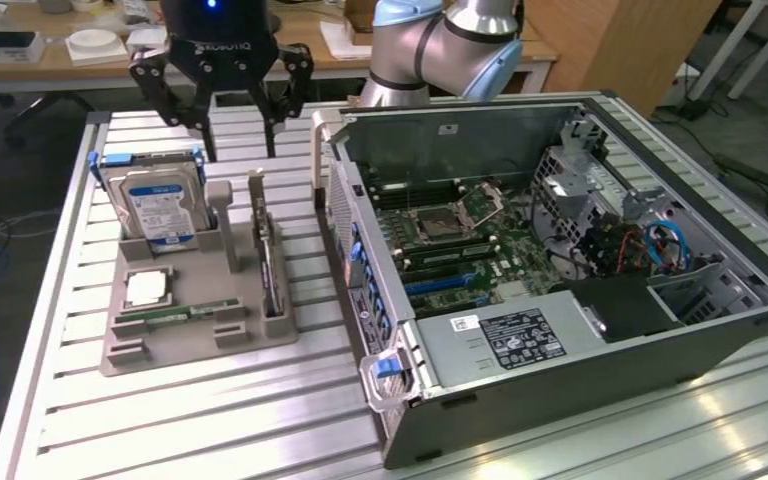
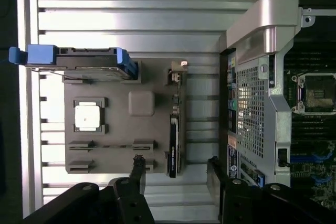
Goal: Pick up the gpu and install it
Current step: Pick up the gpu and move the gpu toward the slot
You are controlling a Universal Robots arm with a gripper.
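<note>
Aluminium slats made the bench (image 1: pixel 224 420), which carried everything. The open computer case (image 1: pixel 598 385) (image 2: pixel 252 103) lay on its side over the half of the bench toward the exterior view's right, with the green motherboard (image 1: pixel 478 240) uncovered inside. The robot arm (image 1: pixel 438 40) rose behind the far edge of the bench.

A grey tray (image 1: pixel 211 340) (image 2: pixel 118 145) lay on the other half of the bench, just beside the case and apart from it. The black gripper (image 1: pixel 237 145) (image 2: pixel 176 166) hung above the far end of this tray. Its 2 fingers stood wide apart and held nothing.

The silver hard drive (image 1: pixel 157 205) (image 2: pixel 79 59) with blue clips stood upright in the far corner of the tray.

The gpu (image 1: pixel 268 270) (image 2: pixel 174 140) stood on its long edge in the slot along the side of the tray nearest to the case, with its metal bracket at the far end. In the wrist view it lined up between the 2 fingers. The exterior view showed the fingers above it, not touching it.

The square processor (image 1: pixel 147 287) (image 2: pixel 87 117) lay flat in its pocket by the side of the tray farthest from the case. The narrow green memory stick (image 1: pixel 171 316) lay in 1 slot toward the near edge of the tray.
</note>
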